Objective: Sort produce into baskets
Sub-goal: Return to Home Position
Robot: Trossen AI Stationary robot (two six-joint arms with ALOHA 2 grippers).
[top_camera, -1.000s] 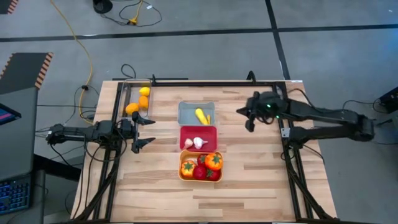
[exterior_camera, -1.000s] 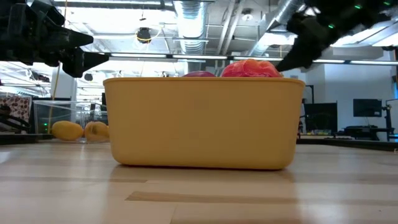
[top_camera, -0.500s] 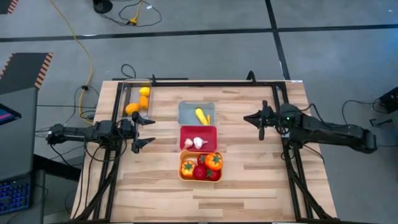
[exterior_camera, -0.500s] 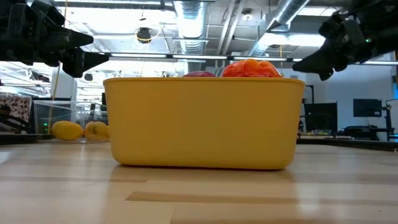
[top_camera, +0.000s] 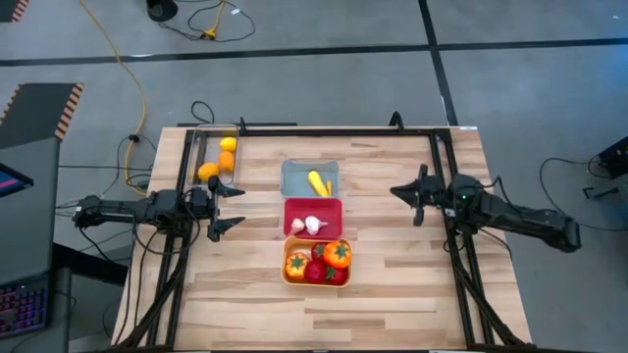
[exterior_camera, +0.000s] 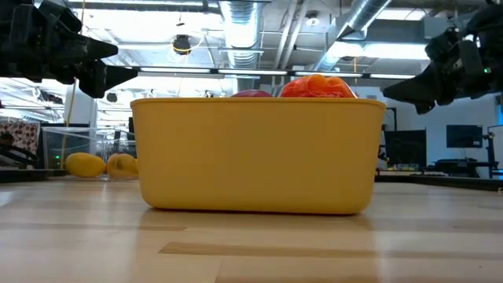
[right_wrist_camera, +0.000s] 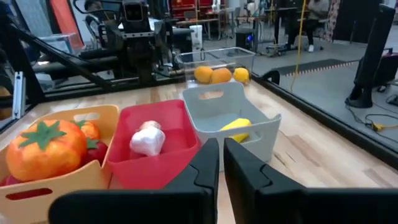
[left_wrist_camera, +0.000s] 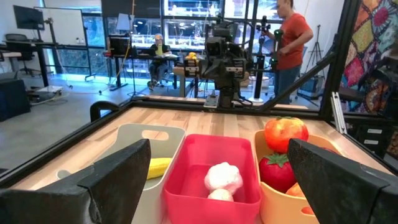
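now, the yellow corn [top_camera: 317, 182] lies in the grey tub [top_camera: 294, 169] at centre frame, long axis slanting upper left to lower right, between my grippers. my left gripper [top_camera: 238, 206] gapes wide, empty; my right gripper [right_wrist_camera: 221, 152] is pinched together, empty. two garlic bulbs [top_camera: 307, 225] sit in the red tub [top_camera: 329, 206], three citrus [top_camera: 226, 158] in the clear tray [top_camera: 203, 147].

Slim black jointed left arm [top_camera: 128, 208], matching right arm [top_camera: 520, 216], broad matte dark gripper fingers [left_wrist_camera: 118, 177]

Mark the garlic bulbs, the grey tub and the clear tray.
garlic bulbs [top_camera: 313, 225]: high view, on the larger bulb.
grey tub [top_camera: 294, 176]: high view, on its bare floor.
clear tray [top_camera: 206, 147]: high view, on its bare floor.
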